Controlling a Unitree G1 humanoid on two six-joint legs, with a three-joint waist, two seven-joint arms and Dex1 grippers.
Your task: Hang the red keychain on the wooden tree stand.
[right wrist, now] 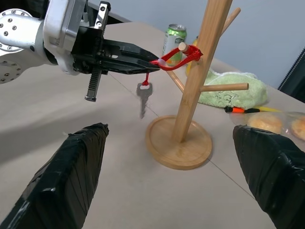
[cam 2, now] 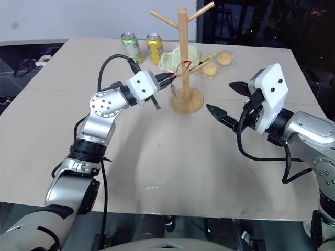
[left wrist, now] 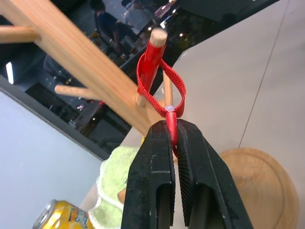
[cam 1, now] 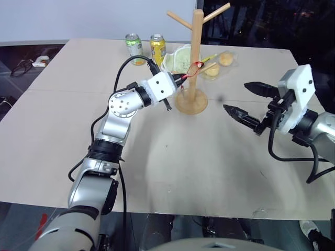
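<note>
Tabletop of pale beige board [cam 1: 172, 167] is spread across the scene and carries everything else. Toward its far middle the tall light-wood tree stand [cam 1: 196, 52] is set upright on its round disc base [cam 1: 191, 102], with angled pegs branching from the pole. The left gripper [cam 2: 168, 79] is held level beside the pole, its two black fingers [left wrist: 157, 181] pressed together on the thin red keychain strap [left wrist: 159, 88]; the strap's loop is passed over the tip of a low peg [right wrist: 182, 46], so the red keychain is both clamped in the fingers and looped on the stand. A small silver key [right wrist: 143, 98] is hung from the strap just below the fingertips, above the table and beside the disc base, not touching it. The right gripper [cam 1: 251, 102] is held to the right of the stand, well apart from it, with its two black fingers [right wrist: 71, 176] spread wide and nothing between them. Behind the stand a pale green plush cloth [right wrist: 228, 90] is laid on the table, with a green drink can [cam 1: 134, 47] and a yellow drink can [cam 1: 157, 48] standing just beside each other to its left. Two small round buns in clear wrap [cam 1: 219, 64] are placed to the right of the cloth, near a thin orange-tipped marker [right wrist: 243, 109].
</note>
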